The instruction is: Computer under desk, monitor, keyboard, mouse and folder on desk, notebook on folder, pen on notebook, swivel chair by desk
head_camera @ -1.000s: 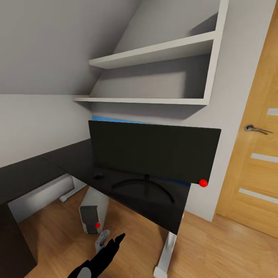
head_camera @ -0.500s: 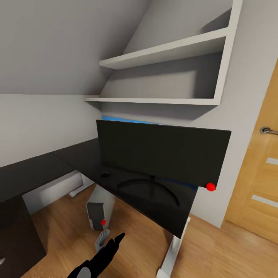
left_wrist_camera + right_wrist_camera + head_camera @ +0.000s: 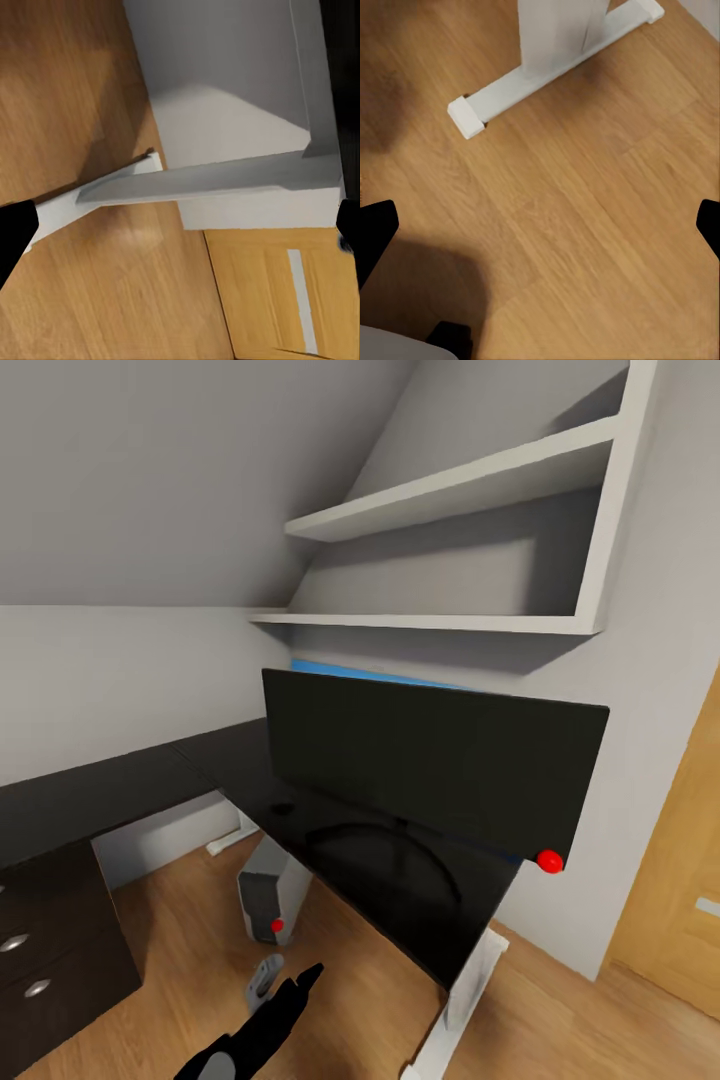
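My left gripper [image 3: 180,232] hung with its dark fingertips [image 3: 13,236] wide apart, holding nothing, over wood floor [image 3: 90,285] by the desk's white foot. My right gripper [image 3: 540,225] was likewise spread and empty. Beyond them, the monitor [image 3: 430,765] stood on the desk [image 3: 150,780], the mouse [image 3: 283,809] (barely visible) beside its stand. The computer [image 3: 268,895] sat under the desk.

Monitor [image 3: 430,765] on desk [image 3: 130,785]; computer [image 3: 268,895] beneath.

door [image 3: 675,880] cut by edge | mouse [image 3: 283,809] barely discernible
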### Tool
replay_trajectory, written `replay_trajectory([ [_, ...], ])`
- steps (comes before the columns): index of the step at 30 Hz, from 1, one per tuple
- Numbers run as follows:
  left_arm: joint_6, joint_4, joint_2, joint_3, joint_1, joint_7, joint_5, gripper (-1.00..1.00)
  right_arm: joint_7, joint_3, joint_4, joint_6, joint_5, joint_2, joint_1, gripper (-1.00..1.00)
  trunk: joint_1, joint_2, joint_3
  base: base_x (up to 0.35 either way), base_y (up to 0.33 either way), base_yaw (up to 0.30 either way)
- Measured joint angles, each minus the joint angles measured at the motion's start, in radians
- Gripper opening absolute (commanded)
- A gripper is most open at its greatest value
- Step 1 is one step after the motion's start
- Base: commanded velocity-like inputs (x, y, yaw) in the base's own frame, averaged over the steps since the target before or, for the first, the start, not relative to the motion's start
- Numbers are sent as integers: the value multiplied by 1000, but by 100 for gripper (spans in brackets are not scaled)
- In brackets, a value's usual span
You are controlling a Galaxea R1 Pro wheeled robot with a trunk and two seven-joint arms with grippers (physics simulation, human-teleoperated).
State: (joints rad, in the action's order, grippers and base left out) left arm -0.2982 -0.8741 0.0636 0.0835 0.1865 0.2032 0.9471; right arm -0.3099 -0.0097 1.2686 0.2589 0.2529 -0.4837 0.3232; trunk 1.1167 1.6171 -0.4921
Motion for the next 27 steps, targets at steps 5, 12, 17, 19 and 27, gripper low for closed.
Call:
replay_trajectory([
  [5,-1,0,-5,-3,0,0,5,100,2,0,0,-3,3,4,-1,100,0,0,0,-71,-179,279],
  [12,-1,0,-6,-4,-1,4,3,100,2,-1,0,0,4,4,-4,100,0,0,0,-48,-321,270],
  [17,-1,0,-6,-5,-1,4,3,100,3,-2,1,4,5,4,-6,100,0,0,0,-22,-335,267],
  [19,-1,0,-6,-6,-1,3,4,100,4,-3,1,4,5,4,-6,100,0,0,0,-66,-336,267],
  [27,-1,0,-6,-7,-1,2,6,100,8,-34,0,6,8,3,-11,100,0,0,0,-138,-324,267],
])
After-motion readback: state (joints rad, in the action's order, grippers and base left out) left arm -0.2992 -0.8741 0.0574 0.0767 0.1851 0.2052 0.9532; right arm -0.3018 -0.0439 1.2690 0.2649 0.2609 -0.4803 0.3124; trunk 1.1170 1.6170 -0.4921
